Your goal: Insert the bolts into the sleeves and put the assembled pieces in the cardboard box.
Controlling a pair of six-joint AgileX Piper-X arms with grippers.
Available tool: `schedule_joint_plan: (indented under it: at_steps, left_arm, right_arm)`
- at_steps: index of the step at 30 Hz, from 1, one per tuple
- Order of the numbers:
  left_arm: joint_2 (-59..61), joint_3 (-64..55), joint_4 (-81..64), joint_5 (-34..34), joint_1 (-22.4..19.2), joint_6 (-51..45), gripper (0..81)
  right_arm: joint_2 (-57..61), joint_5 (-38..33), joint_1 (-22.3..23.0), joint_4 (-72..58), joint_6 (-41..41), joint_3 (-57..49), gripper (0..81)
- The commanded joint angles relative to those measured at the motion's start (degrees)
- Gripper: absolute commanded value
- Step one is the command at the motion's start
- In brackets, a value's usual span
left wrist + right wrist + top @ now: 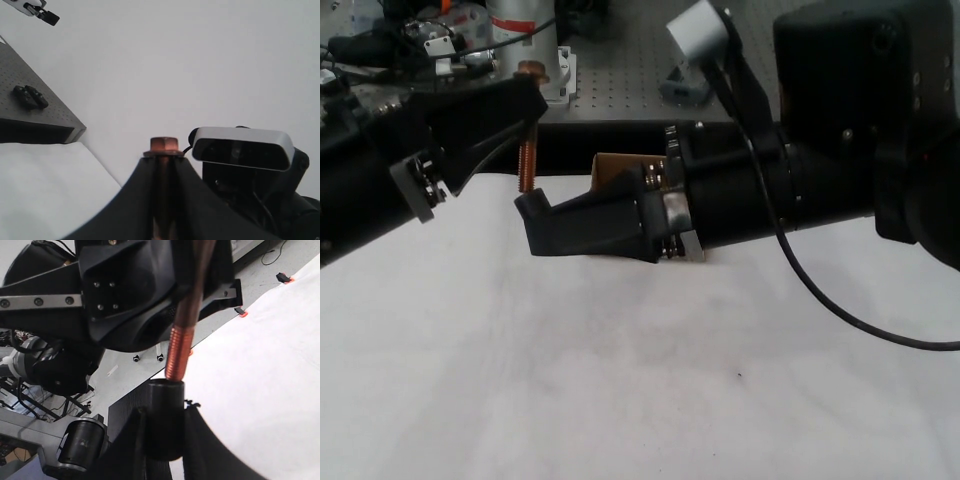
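Observation:
My left gripper (pixel 525 108) is shut on a copper bolt (pixel 527 150) and holds it upright, head up, above the white cloth. In the left wrist view the bolt's hex head (pixel 164 144) sticks out between the closed fingers (pixel 142 190). My right gripper (pixel 165 440) is shut on a black sleeve (pixel 165 412) directly under the bolt. The bolt's threaded end (pixel 178 352) sits right at the sleeve's open mouth. From the high view the sleeve (pixel 532 212) is just below the bolt's tip. A corner of the cardboard box (pixel 615 166) shows behind the right gripper.
White cloth (pixel 620 380) covers the near bench. Behind it lies a perforated metal plate (pixel 620 60) with a metal cylinder (pixel 523 20), wires and small parts. A black cable (pixel 820 300) hangs from the right arm over the cloth.

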Motion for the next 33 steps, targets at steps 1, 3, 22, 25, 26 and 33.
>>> schedule_joint_plan:
  at_steps: [1, 3, 22, 25, 26, 33]
  left_arm:
    - [-0.9, -1.02, -1.33, 1.8, -0.31, -1.37, 0.6]
    - [-0.9, -1.02, -1.33, 2.61, -0.31, -1.37, 0.6]
    - [-1.04, -1.02, -1.33, 4.72, -0.31, -1.11, 0.6]
    - [-1.04, -1.02, -1.33, 4.71, -0.31, -0.73, 0.6]
    - [-1.04, -1.02, -1.33, 4.71, -0.31, -0.73, 0.6]
    - [-1.04, -1.02, 0.6, 5.85, -0.31, -0.73, 0.6]
  right_arm:
    - [-0.2, 0.13, -0.6, -0.9, -0.39, -0.12, 2.9]
    - [-0.2, 0.13, -0.79, -1.6, -0.39, -0.12, 2.9]
    - [-0.47, -0.03, -5.58, -1.73, 1.25, -0.12, 2.9]
    - [-0.47, -0.23, -6.32, -1.73, 1.25, -0.12, 2.9]
    - [-0.47, -0.23, -6.39, -1.73, 1.25, -0.12, 2.9]
    - [-0.47, -2.36, -6.36, -1.73, 0.93, -0.12, 2.9]
